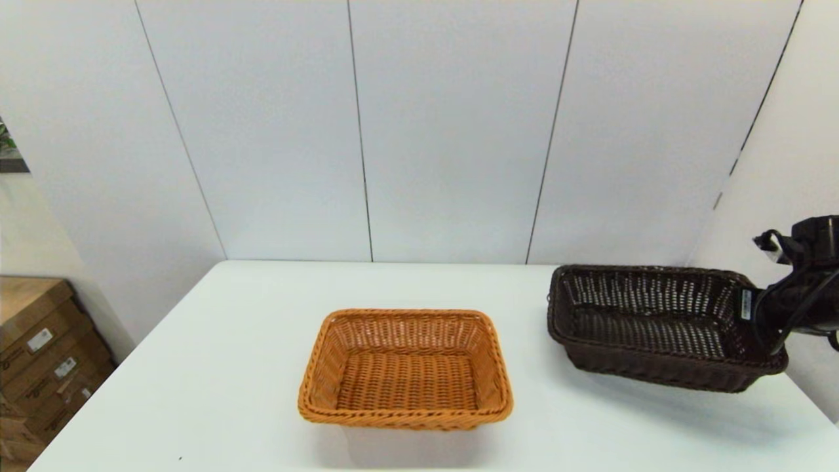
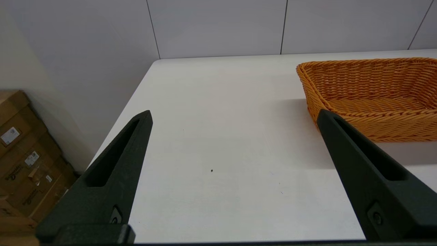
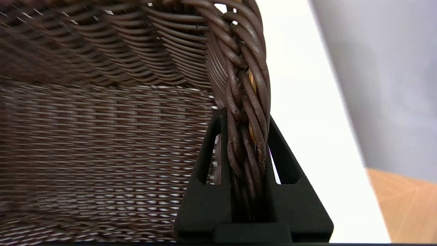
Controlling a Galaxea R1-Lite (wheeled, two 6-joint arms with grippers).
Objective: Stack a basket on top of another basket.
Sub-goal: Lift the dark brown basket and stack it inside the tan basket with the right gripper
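The right gripper had its two black fingers pinched on the braided rim of the dark brown basket, one finger inside the wall and one outside. It held only that short end. The rest of the basket reached away from the gripper toward the middle of the table, lifted clear of the surface by the look of the shadow beneath it, and tilted.

The orange basket sat flat on the table, well apart from the gripper, past the dark basket's far end.

The worry was the grip itself. With the whole basket hanging off one pinched spot on the rim, the round strands could have slid or twisted between the fingers during the carry, letting the far end droop. A drooping far corner might have caught the orange basket's near rim and shoved it along instead of dropping inside. A crooked approach could have left the two rims crossed, not nested.

The left gripper hovered off to the orange basket's other side, fingers spread wide and empty.
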